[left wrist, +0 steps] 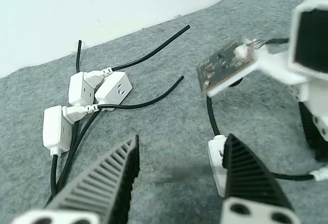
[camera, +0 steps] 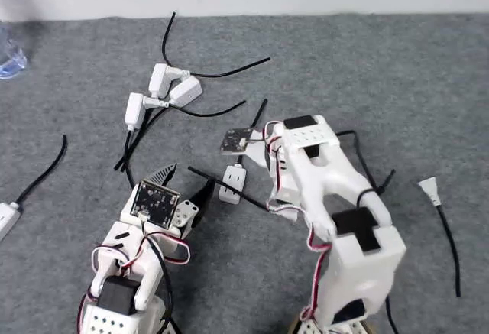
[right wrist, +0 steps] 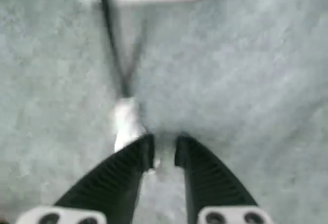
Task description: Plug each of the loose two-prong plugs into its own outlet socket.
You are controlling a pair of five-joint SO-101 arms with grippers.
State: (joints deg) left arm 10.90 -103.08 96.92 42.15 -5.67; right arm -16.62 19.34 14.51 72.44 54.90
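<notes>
Grey felt (camera: 397, 74) under everything. What do we see on the left?
Two outlets (camera: 162, 80), already plugged. Next our left gripper (camera: 187, 181), spread wide and holding nothing, just beside a free socket (camera: 233, 178).
And our right gripper (right wrist: 164, 144)?
Nearly closed, it holds nothing, with a white plug (right wrist: 127, 124) beside its tips, near that socket. A second plug (camera: 429, 188) lies loose farthest right.

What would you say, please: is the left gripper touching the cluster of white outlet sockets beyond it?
Apart. The left wrist view shows bare carpet between the open left gripper and the cluster of outlet sockets.
</notes>
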